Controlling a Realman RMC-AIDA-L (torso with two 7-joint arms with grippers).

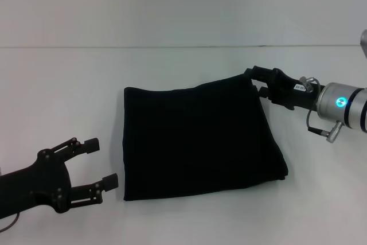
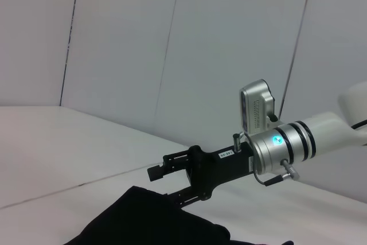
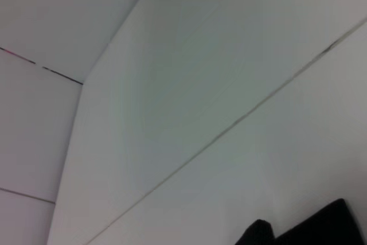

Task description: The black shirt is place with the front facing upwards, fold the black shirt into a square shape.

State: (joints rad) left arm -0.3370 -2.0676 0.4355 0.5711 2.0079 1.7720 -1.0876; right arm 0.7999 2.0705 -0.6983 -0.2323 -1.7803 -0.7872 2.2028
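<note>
Our right gripper (image 1: 256, 82) sits at the far right corner of the black shirt (image 1: 198, 139). In the left wrist view its fingers (image 2: 157, 171) stand a little apart, the lower one touching the raised edge of the cloth. We cannot tell whether it has a real hold on that corner or is only resting there. We judge it is there to square or smooth that corner, since the shirt already lies folded into a rough rectangle with no lettering showing.

Moving away from that gripper, the shirt spreads toward us and to the left. Its near edge on the gripper's side flares out a little, so the shape is not yet a clean square.

Just beside the shirt's opposite side, our left gripper (image 1: 97, 163) hovers with its fingers spread wide and nothing between them. It looks parked to keep clear.

Everything rests on a plain white table (image 1: 63, 96). Behind it rises a white panelled wall (image 2: 172, 44) with thin dark seams.
</note>
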